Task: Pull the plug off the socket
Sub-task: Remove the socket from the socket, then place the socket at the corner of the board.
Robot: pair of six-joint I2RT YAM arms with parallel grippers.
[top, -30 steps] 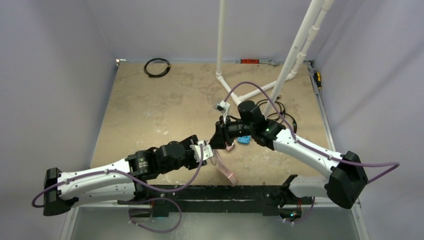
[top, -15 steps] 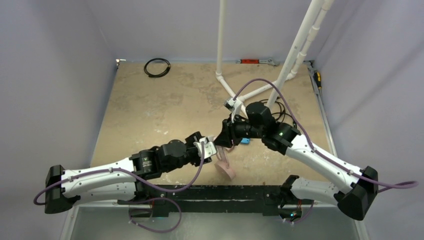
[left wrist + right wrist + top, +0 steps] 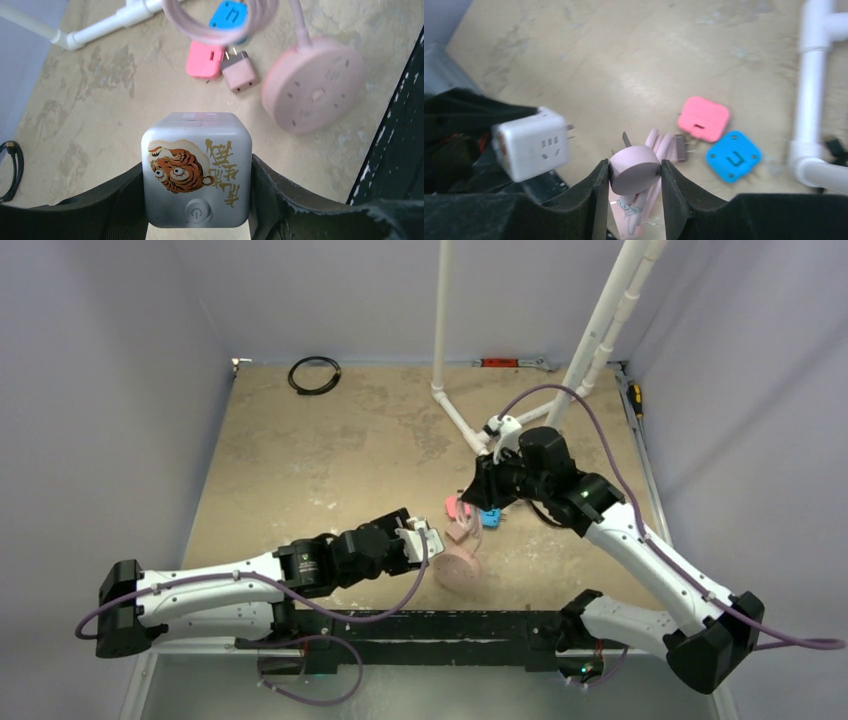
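My left gripper point(image 3: 197, 172) is shut on the socket point(image 3: 196, 175), a white-grey cube with a tiger sticker and a power button. In the top view the left gripper point(image 3: 427, 538) is low near the front edge. My right gripper point(image 3: 634, 169) is shut on the pale pink plug point(image 3: 635, 172), whose prongs are bare and point at the socket point(image 3: 531, 144). A gap separates the two. The plug's coiled cable point(image 3: 663, 146) hangs below it, tied with a band. In the top view the right gripper point(image 3: 469, 498) is up and right of the left one.
The round pink disc with holes point(image 3: 458, 567) hangs in the air from the plug's cable and shows in the left wrist view point(image 3: 312, 82). A pink square pad point(image 3: 703, 119), a blue square pad point(image 3: 733, 155) and a small adapter point(image 3: 239, 75) lie nearby. White pipes point(image 3: 470, 425) stand behind, and a black cable ring point(image 3: 314, 374) lies at the far left.
The two grippers were together with the plug in the socket. The right gripper has pulled back and to the right with the plug. Plug and socket are now apart.
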